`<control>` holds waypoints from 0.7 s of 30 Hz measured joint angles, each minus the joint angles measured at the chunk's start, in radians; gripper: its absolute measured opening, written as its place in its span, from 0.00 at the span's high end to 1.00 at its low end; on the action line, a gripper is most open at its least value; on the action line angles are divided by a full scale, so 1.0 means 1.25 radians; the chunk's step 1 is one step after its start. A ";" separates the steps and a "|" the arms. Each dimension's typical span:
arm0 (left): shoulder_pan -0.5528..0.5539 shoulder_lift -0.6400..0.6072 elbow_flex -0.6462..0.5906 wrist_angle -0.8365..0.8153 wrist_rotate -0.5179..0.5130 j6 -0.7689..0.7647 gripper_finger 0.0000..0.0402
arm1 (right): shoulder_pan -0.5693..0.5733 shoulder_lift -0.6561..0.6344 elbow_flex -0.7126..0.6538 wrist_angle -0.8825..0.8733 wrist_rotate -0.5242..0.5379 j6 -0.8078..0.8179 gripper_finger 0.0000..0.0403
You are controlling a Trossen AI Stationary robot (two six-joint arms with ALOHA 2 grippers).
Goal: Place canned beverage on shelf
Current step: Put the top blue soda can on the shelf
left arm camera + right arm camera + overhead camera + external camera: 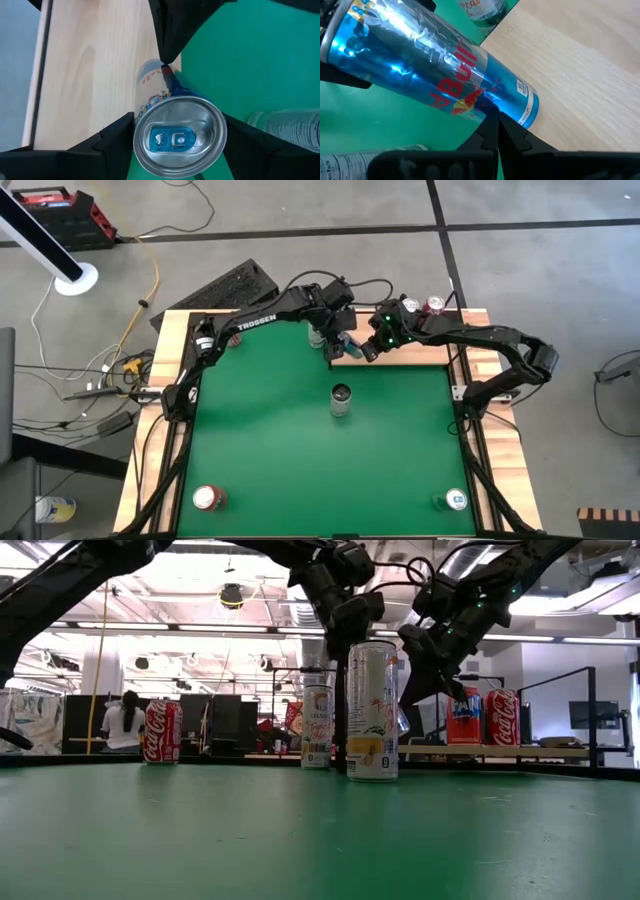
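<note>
A blue and silver can is tilted at the edge of the pale wooden shelf, at the far side of the green surface. Its lower end is over the shelf's edge; whether it rests there I cannot tell. My left gripper is opening around the can near its top. My right gripper is shut, and its tips are at the can's side. In the low view a tall can hides the blue can. My left gripper is opening around the can just below its top rim, one finger on each side. The fingers come from above and lie across the can, which leans with its lower end toward the shelf. My right gripper's shut fingertips touch the can's side near its lower end, coming from the table's right side.
A tall silver can stands mid-table. A pale can stands beside the left gripper. Two cans stand at the shelf's far edge. A red can and another can stand at the near corners.
</note>
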 joint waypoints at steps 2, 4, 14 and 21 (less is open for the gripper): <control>-0.001 -0.001 0.000 0.012 -0.006 0.001 0.38 | 0.000 0.000 0.000 0.001 0.000 0.000 0.94; -0.001 -0.001 0.000 0.015 -0.001 0.001 0.38 | 0.000 0.000 0.000 0.001 0.000 0.000 0.94; -0.002 -0.001 0.000 0.024 0.002 -0.001 0.37 | 0.000 0.000 0.000 0.002 0.000 0.001 0.94; -0.002 -0.001 0.000 0.044 0.001 -0.002 0.37 | 0.001 0.000 0.000 0.001 0.000 0.001 0.94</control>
